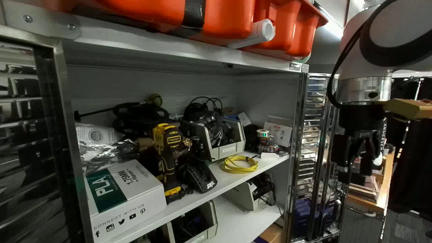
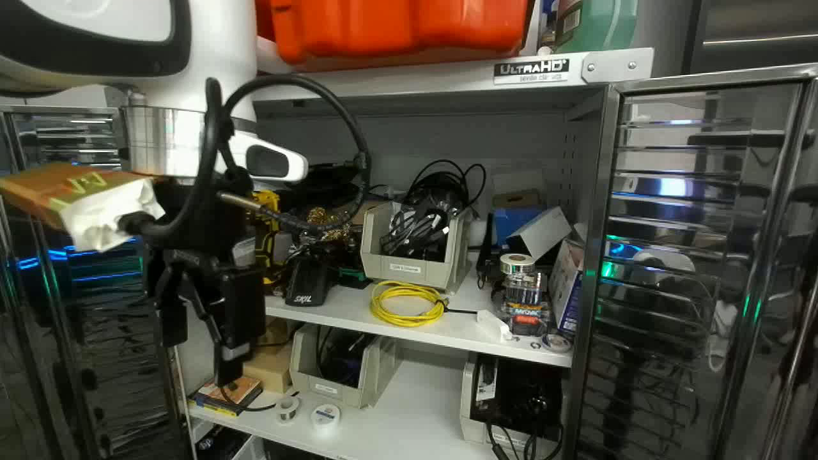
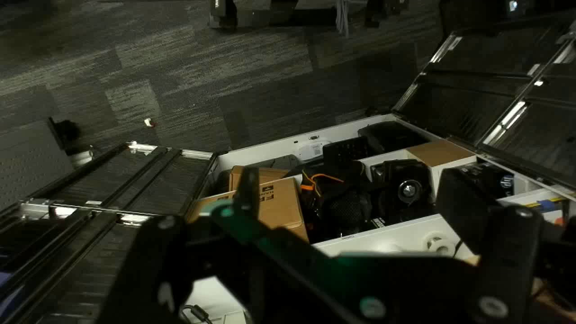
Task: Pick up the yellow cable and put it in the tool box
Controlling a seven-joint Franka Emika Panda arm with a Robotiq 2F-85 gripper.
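A coiled yellow cable lies on a white surface inside an open metal cabinet. Reading from the cable in an exterior view: at twelve o'clock, just behind, an open grey bin filled with black cords; at three o'clock, a battery pack; at nine o'clock, a black item marked SKIL. Also toward nine o'clock, well apart from the cable, the black pincer points downward, its jaws apart. In an exterior view, a yellow-and-black drill stands at nine o'clock from the cable.
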